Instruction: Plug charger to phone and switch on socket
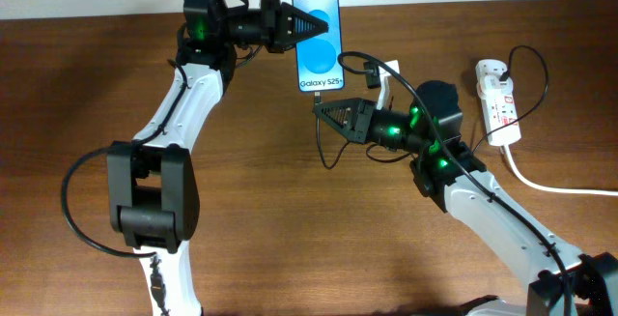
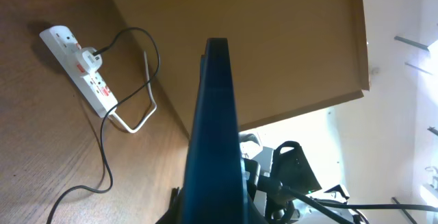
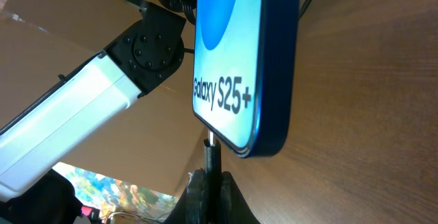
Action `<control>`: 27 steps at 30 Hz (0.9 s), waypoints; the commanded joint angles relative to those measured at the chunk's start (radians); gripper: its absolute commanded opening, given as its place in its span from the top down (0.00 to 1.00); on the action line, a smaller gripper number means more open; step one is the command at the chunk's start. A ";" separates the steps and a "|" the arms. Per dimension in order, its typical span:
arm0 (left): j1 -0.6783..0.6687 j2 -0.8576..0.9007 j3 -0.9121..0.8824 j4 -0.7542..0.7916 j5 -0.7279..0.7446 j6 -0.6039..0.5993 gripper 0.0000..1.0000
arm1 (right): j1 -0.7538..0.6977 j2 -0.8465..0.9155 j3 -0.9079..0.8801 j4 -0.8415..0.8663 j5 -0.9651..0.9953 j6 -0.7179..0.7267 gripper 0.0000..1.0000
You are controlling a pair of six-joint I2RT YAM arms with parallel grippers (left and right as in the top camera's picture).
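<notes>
The phone, blue screen lit with "Galaxy S25+" text, is held off the table by my left gripper, shut on its far end. It shows edge-on in the left wrist view and from below in the right wrist view. My right gripper is shut on the charger plug; its metal tip sits at the phone's bottom edge. The thin black charger cable loops behind it. The white socket strip lies at the right, also seen in the left wrist view.
The strip's thick white cord runs off right. A white plug with thin cable sits in the strip. The brown table ends at its far edge behind the phone.
</notes>
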 commanded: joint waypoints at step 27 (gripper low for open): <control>-0.032 -0.013 0.011 0.005 0.108 -0.021 1.00 | -0.060 0.003 0.011 0.098 0.098 0.035 0.96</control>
